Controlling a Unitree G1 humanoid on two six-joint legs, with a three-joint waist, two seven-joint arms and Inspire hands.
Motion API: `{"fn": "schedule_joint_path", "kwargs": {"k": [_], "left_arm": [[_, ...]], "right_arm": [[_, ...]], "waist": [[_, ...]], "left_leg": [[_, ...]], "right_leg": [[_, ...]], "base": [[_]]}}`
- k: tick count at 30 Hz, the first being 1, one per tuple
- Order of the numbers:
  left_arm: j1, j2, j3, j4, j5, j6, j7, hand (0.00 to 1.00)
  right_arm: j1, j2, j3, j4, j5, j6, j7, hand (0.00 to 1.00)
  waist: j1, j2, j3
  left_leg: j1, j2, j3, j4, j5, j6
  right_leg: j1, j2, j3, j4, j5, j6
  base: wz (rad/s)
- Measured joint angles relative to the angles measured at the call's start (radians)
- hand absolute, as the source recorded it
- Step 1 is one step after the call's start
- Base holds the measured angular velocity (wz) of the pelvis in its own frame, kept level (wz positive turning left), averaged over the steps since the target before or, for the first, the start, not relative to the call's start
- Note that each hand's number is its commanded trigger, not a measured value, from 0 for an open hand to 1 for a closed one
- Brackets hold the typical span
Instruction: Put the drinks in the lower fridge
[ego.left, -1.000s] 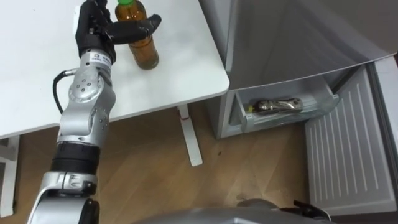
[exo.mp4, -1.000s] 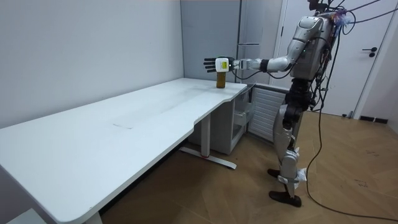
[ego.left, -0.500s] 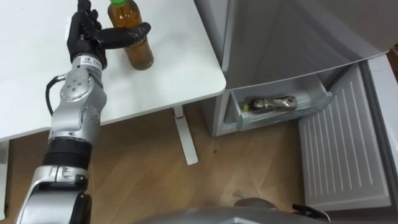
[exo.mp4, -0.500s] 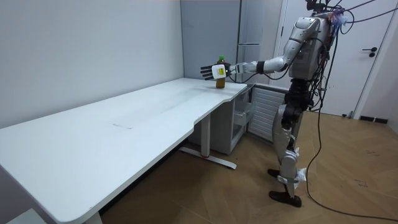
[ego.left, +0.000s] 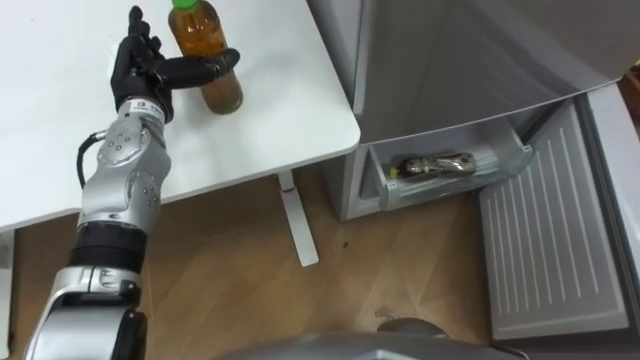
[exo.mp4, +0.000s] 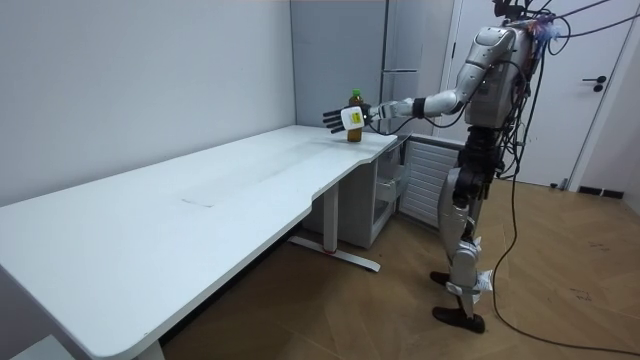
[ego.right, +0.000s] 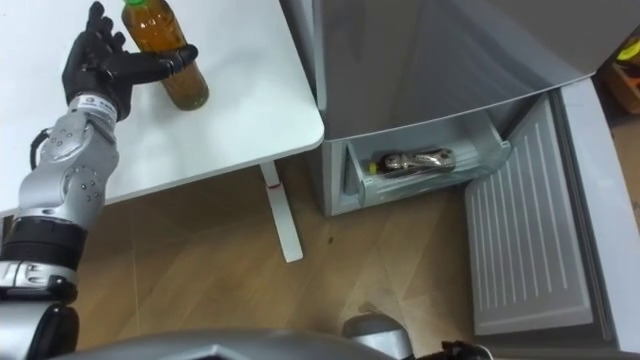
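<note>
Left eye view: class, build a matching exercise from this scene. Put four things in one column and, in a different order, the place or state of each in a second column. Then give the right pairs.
Things
1. green-capped bottle
2. left hand
3. lying bottle
4. lower fridge door

Places or states
A. inside the fridge drawer, on its side
B. swung open, to the right of the drawer
C. upright on the white table
D. fingers straight, thumb across a bottle

Pairs: 1-C, 2-D, 3-A, 4-B
</note>
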Motion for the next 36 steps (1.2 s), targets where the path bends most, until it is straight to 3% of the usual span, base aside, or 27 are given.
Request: {"fn": "schedule_joint_path", "kwargs": {"k": [8, 9, 11, 13, 21, 36], "left_arm": [[-0.007, 0.004, 0.0, 0.0, -0.002, 0.018, -0.003, 0.03], [-0.009, 0.005, 0.0, 0.0, -0.002, 0.022, -0.005, 0.18], [-0.013, 0.006, 0.0, 0.0, -0.002, 0.024, -0.015, 0.62], [-0.023, 0.008, 0.0, 0.0, -0.002, 0.032, -0.022, 1.0], [-0.071, 0.012, -0.001, 0.0, -0.004, 0.048, -0.035, 1.0], [-0.075, 0.013, -0.004, 0.023, -0.004, 0.052, -0.069, 1.0]], "right_arm": [[0.0, 0.0, 0.001, 0.0, -0.064, 0.024, 0.021, 0.0], [0.0, 0.0, 0.001, 0.0, -0.065, 0.026, 0.022, 0.0], [-0.001, 0.0, 0.001, -0.001, -0.065, 0.035, 0.023, 0.0], [-0.001, 0.0, 0.001, -0.001, -0.065, 0.04, 0.031, 0.0], [-0.005, 0.0, 0.002, -0.001, -0.066, 0.044, 0.034, 0.0], [-0.021, 0.001, 0.001, 0.004, -0.106, 0.032, 0.043, 0.0]], "waist": [[-0.002, -0.003, -0.0007], [-0.002, -0.004, -0.0008], [-0.002, -0.004, -0.0008], [-0.001, -0.004, -0.0009], [-0.003, -0.004, -0.0011], [-0.029, -0.005, 0.0002]], "left_leg": [[-0.002, 0.0, 0.002, 0.004, 0.0, 0.0], [-0.003, 0.0, 0.003, 0.004, 0.0, 0.0], [-0.004, 0.0, 0.003, 0.004, 0.0, 0.0], [-0.004, 0.0, 0.003, 0.005, 0.0, 0.0], [-0.007, 0.0, 0.002, 0.005, 0.0, 0.0], [-0.017, 0.0, 0.001, 0.006, 0.0, 0.0]], "right_leg": [[-0.005, 0.0, 0.006, 0.006, -0.002, 0.0], [-0.005, 0.0, 0.006, 0.006, -0.002, 0.0], [-0.006, 0.0, 0.006, 0.006, -0.002, 0.0], [-0.006, 0.0, 0.006, 0.006, -0.002, 0.0], [-0.014, 0.0, 0.0, 0.017, -0.004, -0.002], [-0.025, -0.001, 0.005, 0.021, -0.004, -0.002]], "base": [[0.0], [0.0], [0.0], [0.0], [0.0], [0.0]]}}
